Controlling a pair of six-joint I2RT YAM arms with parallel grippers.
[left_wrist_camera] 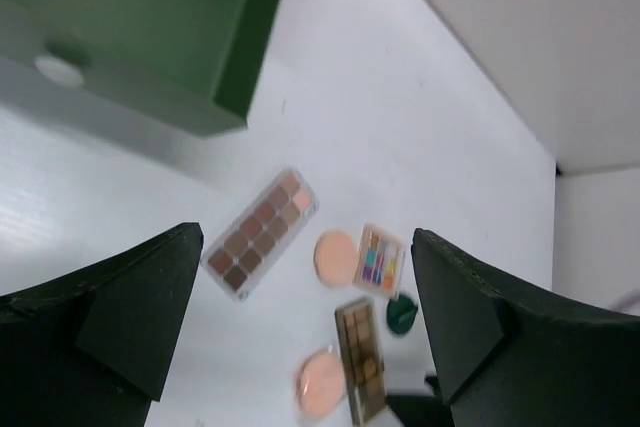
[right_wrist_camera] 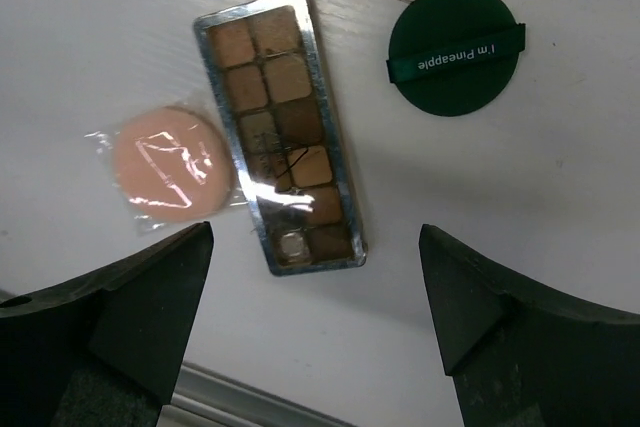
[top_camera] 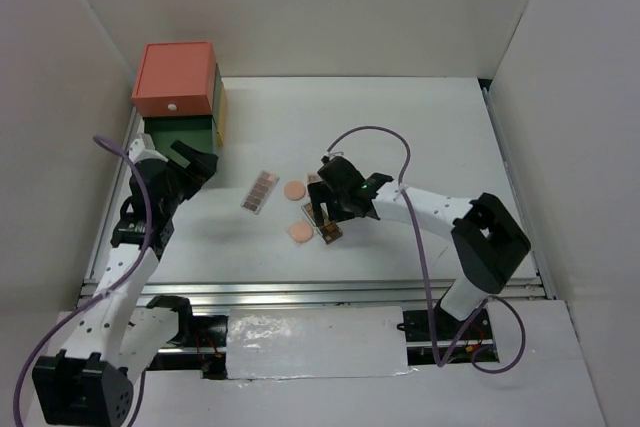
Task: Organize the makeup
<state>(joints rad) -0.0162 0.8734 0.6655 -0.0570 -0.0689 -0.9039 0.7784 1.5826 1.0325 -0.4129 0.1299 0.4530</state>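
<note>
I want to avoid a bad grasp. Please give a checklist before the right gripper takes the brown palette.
1. Right gripper open: ok.
2. Brown palette below it, between the jaws: ok.
3. Palette free of neighbours: not ok, the puff touches its edge.
4. Compact apart from palette: ok.
5. Left gripper open, away from the palette: ok.
6. Green drawer open: cannot tell.
</note>
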